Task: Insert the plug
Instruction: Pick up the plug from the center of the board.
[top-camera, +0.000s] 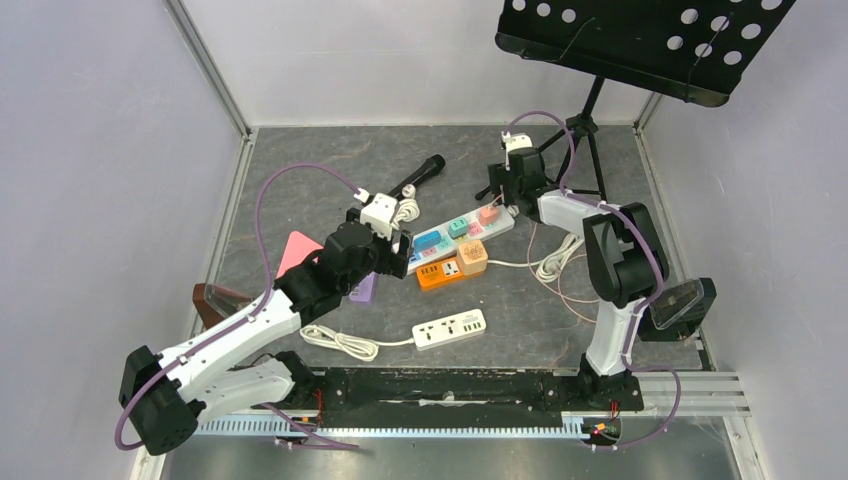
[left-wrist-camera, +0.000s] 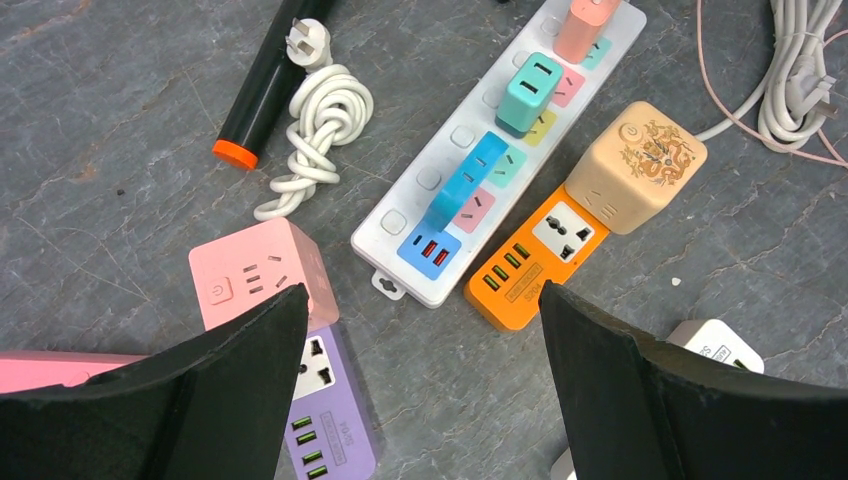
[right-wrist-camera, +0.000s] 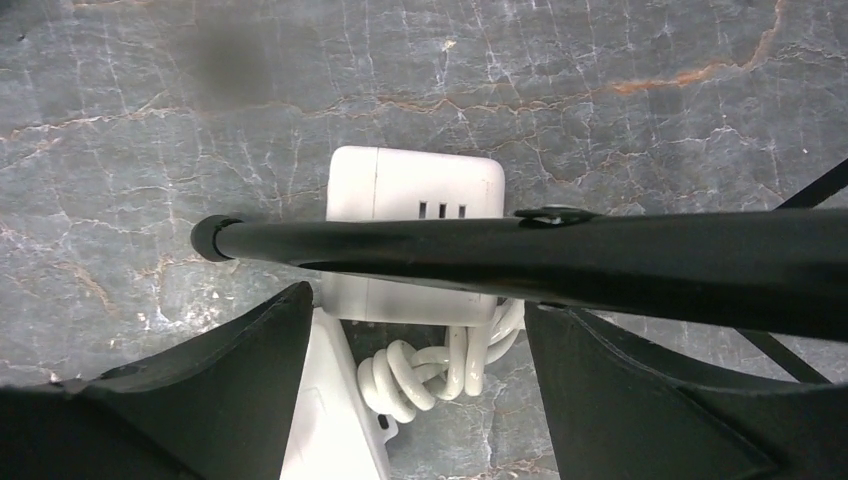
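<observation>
Hovering above the strips, is the left gripper (left-wrist-camera: 422, 295) carrying anything? asks Mei.

Nothing, says Tom. Its fingers (left-wrist-camera: 230, 380) stand wide apart with bare table (left-wrist-camera: 100, 150) between them, probably so the wrist camera can look over the sockets.

And the plug?

Tom points it out: the plug (left-wrist-camera: 305, 40) lies loose at the end of its coiled white cord (left-wrist-camera: 325, 115), just beside the black cylinder (left-wrist-camera: 265, 85). It sits apart from the white strip (left-wrist-camera: 420, 215), its likely target, which already carries three coloured adapters (left-wrist-camera: 530, 90).

What of the right gripper (right-wrist-camera: 415, 300)?

Also spread and empty, he says, at the far side above a white socket block (right-wrist-camera: 415, 180). A black stand leg (right-wrist-camera: 600, 260) crosses under it, so he judges the left arm better placed to fetch the plug.
</observation>
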